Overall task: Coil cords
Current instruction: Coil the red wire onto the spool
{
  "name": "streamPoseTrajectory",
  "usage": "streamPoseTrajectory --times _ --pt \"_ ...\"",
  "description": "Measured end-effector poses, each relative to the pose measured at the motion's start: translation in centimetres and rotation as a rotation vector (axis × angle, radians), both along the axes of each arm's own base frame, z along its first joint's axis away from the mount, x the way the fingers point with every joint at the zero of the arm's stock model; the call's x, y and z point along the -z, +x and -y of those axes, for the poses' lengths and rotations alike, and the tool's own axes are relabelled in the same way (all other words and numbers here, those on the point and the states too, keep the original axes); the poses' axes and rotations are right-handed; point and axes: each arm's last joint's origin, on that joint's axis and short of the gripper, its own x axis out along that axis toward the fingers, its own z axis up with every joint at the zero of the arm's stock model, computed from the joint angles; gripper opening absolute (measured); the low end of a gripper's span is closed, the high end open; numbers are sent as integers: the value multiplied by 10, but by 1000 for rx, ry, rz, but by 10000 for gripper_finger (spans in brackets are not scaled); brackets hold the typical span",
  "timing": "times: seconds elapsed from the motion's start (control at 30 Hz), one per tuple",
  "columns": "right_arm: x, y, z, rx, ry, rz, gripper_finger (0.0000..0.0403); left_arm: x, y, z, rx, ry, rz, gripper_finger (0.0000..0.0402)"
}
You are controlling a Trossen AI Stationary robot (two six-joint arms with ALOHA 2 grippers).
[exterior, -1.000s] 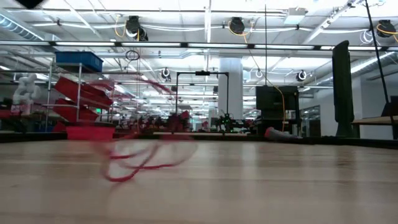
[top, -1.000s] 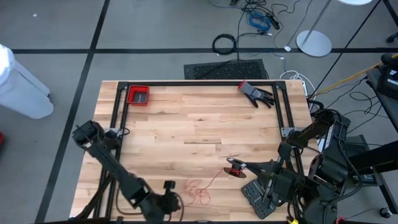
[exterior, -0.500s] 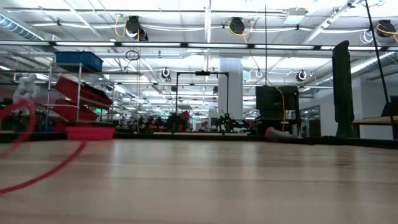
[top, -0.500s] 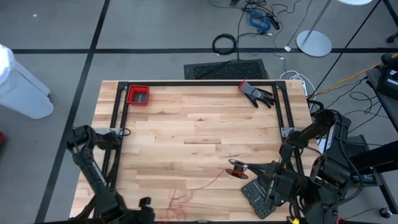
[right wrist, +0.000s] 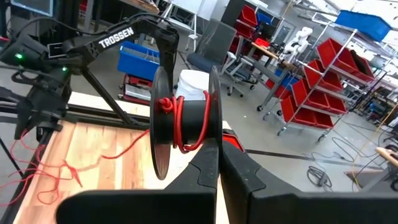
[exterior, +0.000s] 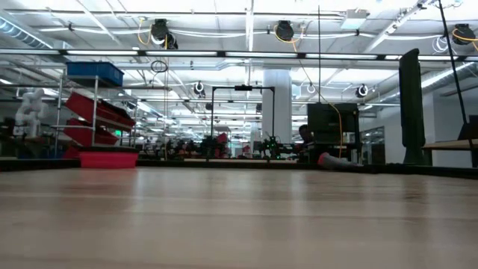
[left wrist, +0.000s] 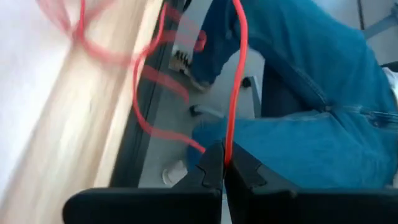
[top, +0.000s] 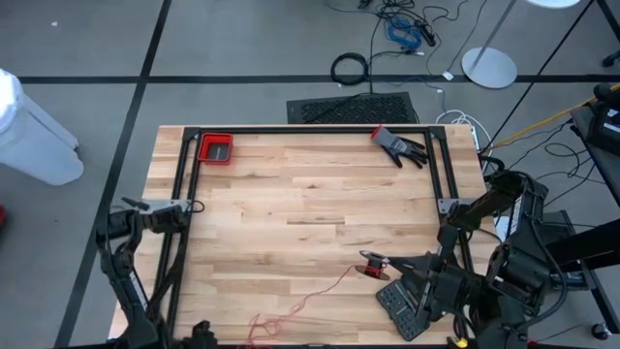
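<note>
Red cord on pale wood, dark grippers

The cord (top: pixel 320 291) is bright red, thin as string, lying in loops on the table (top: pixel 291 194), whose top is light blond wood in plank stripes with a black frame. Between the right gripper (right wrist: pixel 217 163) fingers sits a black spool (right wrist: pixel 183 121) wound with red cord; the left gripper (left wrist: pixel 224 167) is black, red cord running up from its fingertips against blue denim trousers (left wrist: pixel 311 93). Beyond lie a red tray (top: pixel 215 148) and a black-and-red glove (top: pixel 399 145).
</note>
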Motion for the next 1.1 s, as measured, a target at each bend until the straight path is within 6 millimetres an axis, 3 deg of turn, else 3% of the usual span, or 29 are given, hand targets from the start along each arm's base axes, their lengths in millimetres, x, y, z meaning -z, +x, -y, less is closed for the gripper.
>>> streamPoseTrajectory --times 0.2,0.37,0.47,0.6,0.7,0.83,0.97,1.1 --pt "0 -2 -1 -6 1 0 0 19 -13 21 -20 -184 -105 12" --pt "0 -3 -2 -11 0 -1 0 16 -15 44 30 -413 -44 32" --pt "0 -3 -2 -12 0 -1 0 5 -11 52 94 -398 24 35" --pt "0 -3 -2 -14 7 -2 0 -8 1 54 205 -230 134 36" --pt "1 -3 -2 -24 15 -9 0 -12 14 47 201 -81 147 37" --pt "1 -3 -3 -25 22 -9 0 -21 31 24 104 134 122 37" --pt "1 -2 -3 -25 22 -9 0 -44 43 -6 6 321 121 37" --pt "3 -1 -5 -27 20 -14 0 -73 54 -33 -62 401 148 37"
